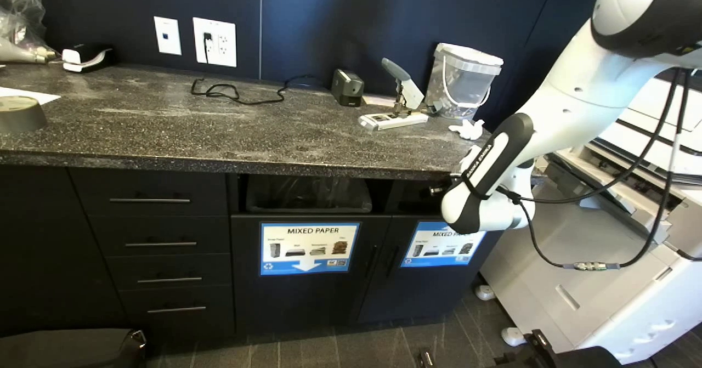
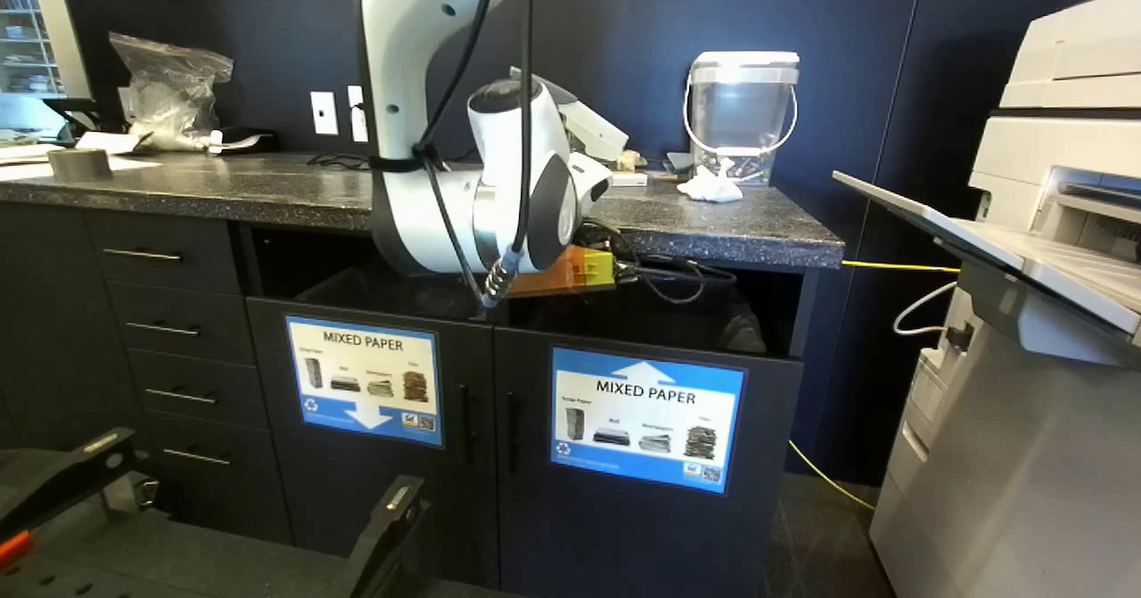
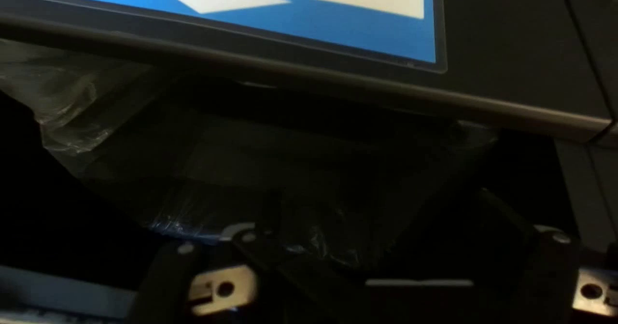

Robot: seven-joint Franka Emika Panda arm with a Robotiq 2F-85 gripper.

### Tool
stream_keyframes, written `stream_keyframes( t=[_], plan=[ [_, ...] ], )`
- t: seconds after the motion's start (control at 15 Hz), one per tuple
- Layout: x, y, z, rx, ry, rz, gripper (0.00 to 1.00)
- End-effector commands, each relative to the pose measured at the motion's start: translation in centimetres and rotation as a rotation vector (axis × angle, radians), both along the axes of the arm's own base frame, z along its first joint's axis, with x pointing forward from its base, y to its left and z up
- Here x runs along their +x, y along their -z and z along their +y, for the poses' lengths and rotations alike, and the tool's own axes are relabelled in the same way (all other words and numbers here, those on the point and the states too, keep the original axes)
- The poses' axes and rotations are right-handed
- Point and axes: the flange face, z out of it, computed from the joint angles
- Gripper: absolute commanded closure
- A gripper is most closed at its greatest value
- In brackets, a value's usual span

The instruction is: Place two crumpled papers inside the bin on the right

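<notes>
The claw (image 3: 408, 290) stands spread, apparently holding nothing, at the bin (image 2: 637, 527) on the right, presumably because a drop from there falls straight in. One paper (image 2: 710, 185) sits on the tabletop (image 1: 263, 132) near the tub (image 2: 742, 103), probably for easy pick-up; I cannot make out a second.

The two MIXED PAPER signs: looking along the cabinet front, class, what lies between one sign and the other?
A dark upright left handle and a matching right handle, side by side but apart; both exterior views show this.
</notes>
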Motion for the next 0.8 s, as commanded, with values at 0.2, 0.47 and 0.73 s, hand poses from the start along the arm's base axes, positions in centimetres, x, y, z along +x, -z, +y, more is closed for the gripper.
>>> stream_keyframes(
  t=[0.2, 0.47, 0.73],
  plan=[
    [-3.4, -7.0, 0.0, -0.113, -0.063, 0.31, 0.0],
    [-4.8, -11.8, 1.0, -0.132, -0.127, 0.439, 0.0],
    [-6.9, -18.5, 3.7, -0.1, -0.179, 0.506, 0.0]
  ],
)
